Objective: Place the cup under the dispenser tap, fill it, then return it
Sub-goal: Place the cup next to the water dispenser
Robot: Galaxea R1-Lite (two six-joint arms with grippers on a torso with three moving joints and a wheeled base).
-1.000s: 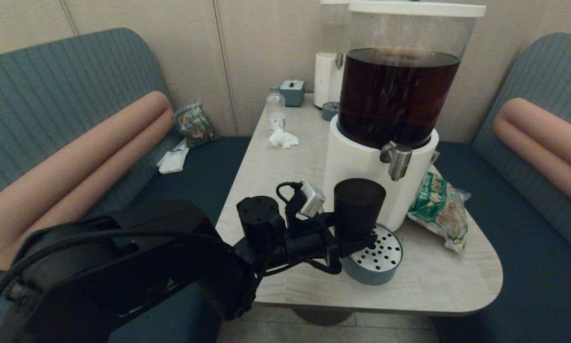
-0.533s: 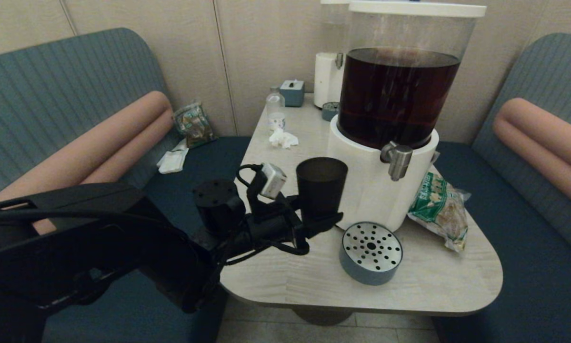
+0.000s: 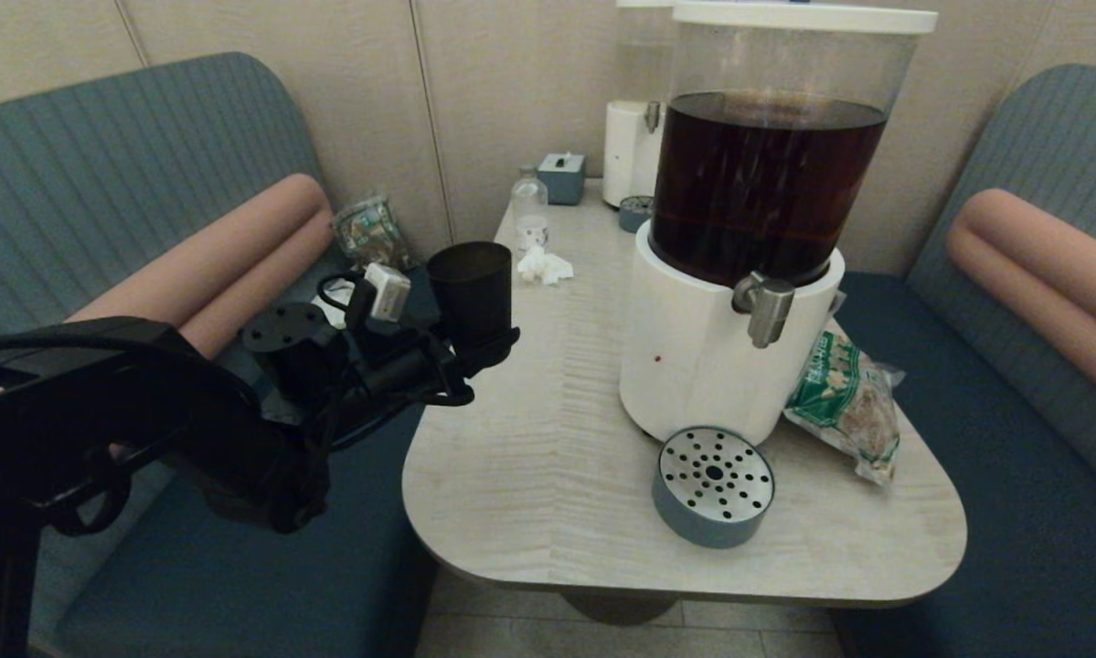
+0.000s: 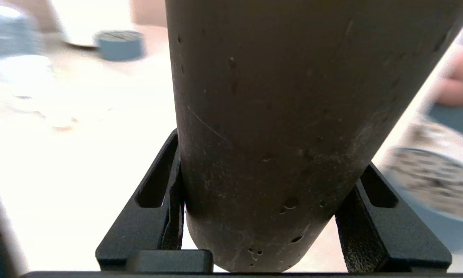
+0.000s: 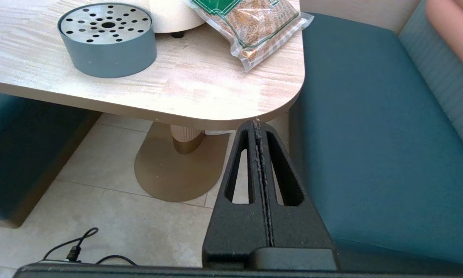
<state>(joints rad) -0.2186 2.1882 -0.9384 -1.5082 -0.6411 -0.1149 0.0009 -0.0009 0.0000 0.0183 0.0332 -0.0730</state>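
Smoky-black cup [image 3: 471,289] stands upright, gripped in left claw [image 3: 484,343].

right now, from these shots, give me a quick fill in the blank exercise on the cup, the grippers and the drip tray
1. The left gripper is shut on the ____, held at the table's left edge.
2. The perforated drip tray, below the dispenser tap, holds ____ cup.
3. The right gripper hangs beyond the table with its fingers ____.
4. The dispenser tank holds a dark ____ liquid.

Missing words: cup; no; shut; brown
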